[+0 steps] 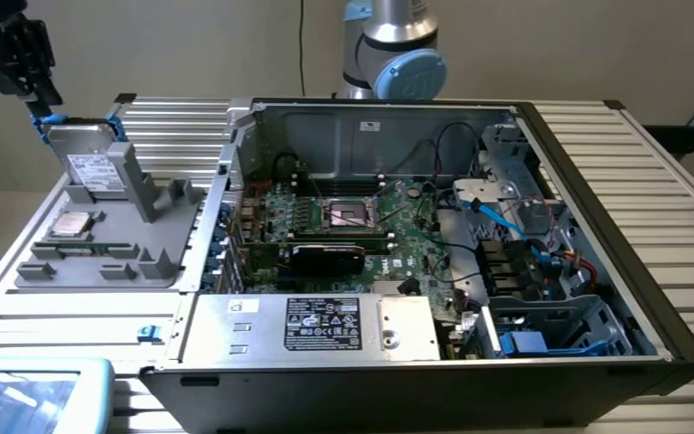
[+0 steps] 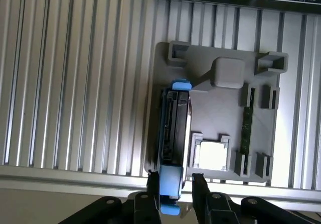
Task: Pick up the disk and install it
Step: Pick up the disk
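The disk (image 1: 89, 163) stands on edge in a slot of the grey fixture tray (image 1: 106, 262), at the exterior view's left. It is silver-grey with a white label and blue rails. In the wrist view I look down on the disk's (image 2: 173, 128) thin top edge, with blue rail ends at both ends. My gripper (image 1: 43, 101) hangs just above the disk's left end in the exterior view. In the wrist view the gripper (image 2: 175, 176) is open, its two black fingers (image 2: 153, 184) standing either side of one blue rail end, with a small gap showing on one side.
An open computer case (image 1: 588, 181) lies right of the fixture, with the motherboard (image 1: 360, 217), a grey power supply box (image 1: 323, 325) and a drive cage (image 1: 552, 334). A square silver chip (image 2: 211, 155) and a memory stick (image 2: 246, 128) sit on the fixture. The table (image 1: 661, 181) is ribbed aluminium.
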You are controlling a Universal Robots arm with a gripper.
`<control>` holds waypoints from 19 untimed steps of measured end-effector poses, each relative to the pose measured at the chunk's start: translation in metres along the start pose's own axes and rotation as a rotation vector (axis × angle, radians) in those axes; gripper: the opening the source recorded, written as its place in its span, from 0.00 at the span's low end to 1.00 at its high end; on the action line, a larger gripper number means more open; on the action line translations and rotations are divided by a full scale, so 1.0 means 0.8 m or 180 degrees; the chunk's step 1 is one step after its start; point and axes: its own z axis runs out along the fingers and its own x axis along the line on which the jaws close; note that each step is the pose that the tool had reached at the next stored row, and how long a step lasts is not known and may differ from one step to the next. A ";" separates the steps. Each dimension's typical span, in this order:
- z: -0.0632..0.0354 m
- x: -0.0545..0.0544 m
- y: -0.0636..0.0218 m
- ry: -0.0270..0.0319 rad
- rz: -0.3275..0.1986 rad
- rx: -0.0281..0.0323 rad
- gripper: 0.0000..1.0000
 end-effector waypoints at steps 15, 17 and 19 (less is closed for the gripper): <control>0.008 0.000 -0.001 0.0024 0.0159 -0.0052 0.55; 0.008 0.000 -0.001 0.0023 0.0213 -0.0052 0.55; 0.010 0.001 -0.001 0.0021 0.0267 -0.0054 0.62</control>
